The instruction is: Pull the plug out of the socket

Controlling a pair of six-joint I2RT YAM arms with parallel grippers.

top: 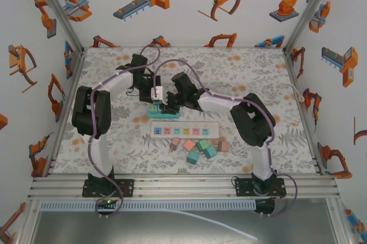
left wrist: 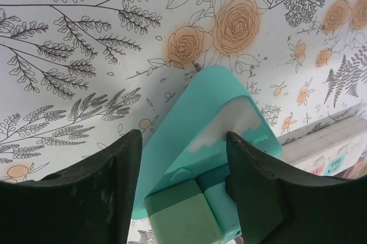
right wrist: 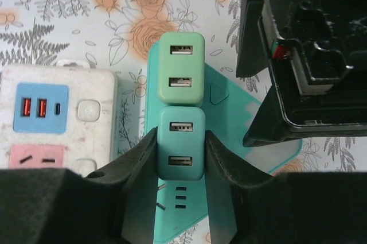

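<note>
Right pincer [right wrist: 180, 138]: pinching the teal USB charger plug [right wrist: 180, 146], one pad on each long side.

Teal USB charger plug: seated in the teal power strip [right wrist: 229, 112], lower centre of the right wrist view. Long axis runs top to bottom of that frame, and the two USB ports face the camera.

Pale green charger [right wrist: 182, 67]: directly above the teal plug and touching it, same orientation, same strip.

Teal power strip: flat on the floral counter [left wrist: 86, 37], long axis running from top to bottom in the right wrist view.

Left pincer [left wrist: 183, 140]: fingers set either side of the strip's far end. Contact with the strip cannot be told.

White power strip [right wrist: 57, 123]: left of the teal strip, close beside it.

Coloured blocks [top: 200, 149]: clustered below the white strip in the top view.
</note>
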